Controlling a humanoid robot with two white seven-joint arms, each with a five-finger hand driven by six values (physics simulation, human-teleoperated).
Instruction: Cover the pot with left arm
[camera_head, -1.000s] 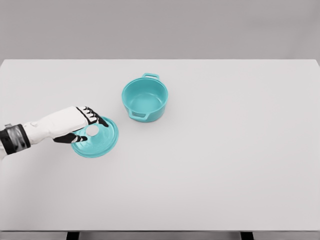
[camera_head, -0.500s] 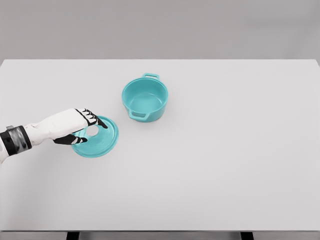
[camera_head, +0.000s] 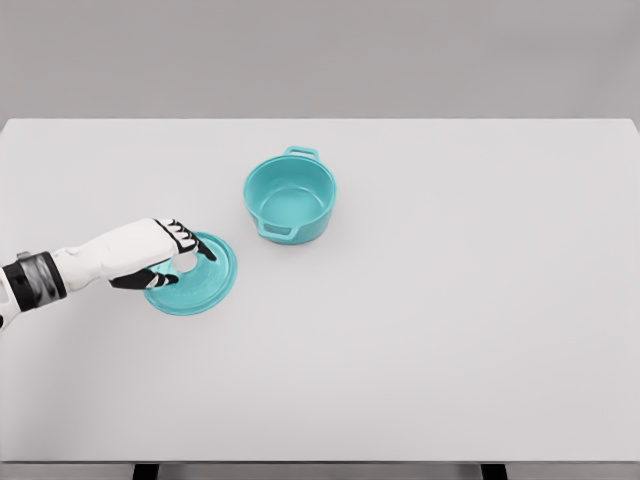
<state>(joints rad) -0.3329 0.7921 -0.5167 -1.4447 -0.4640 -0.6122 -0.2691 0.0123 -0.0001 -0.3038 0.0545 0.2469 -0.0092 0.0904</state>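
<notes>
Left hand (camera_head: 165, 258) pinching white knob of lid (camera_head: 200, 283), lid lying on tabletop (camera_head: 450, 300). Grab step. Next: lifting lid over open pot (camera_head: 289, 198), toward far edge.

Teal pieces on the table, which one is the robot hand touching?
The flat round lid at the left, under the left robot hand, whose fingers close around its white knob. The open pot stands apart, untouched.

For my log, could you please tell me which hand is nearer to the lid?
Left. The left hand is at the lid, its fingers around the white knob. The right hand is not in view.
</notes>
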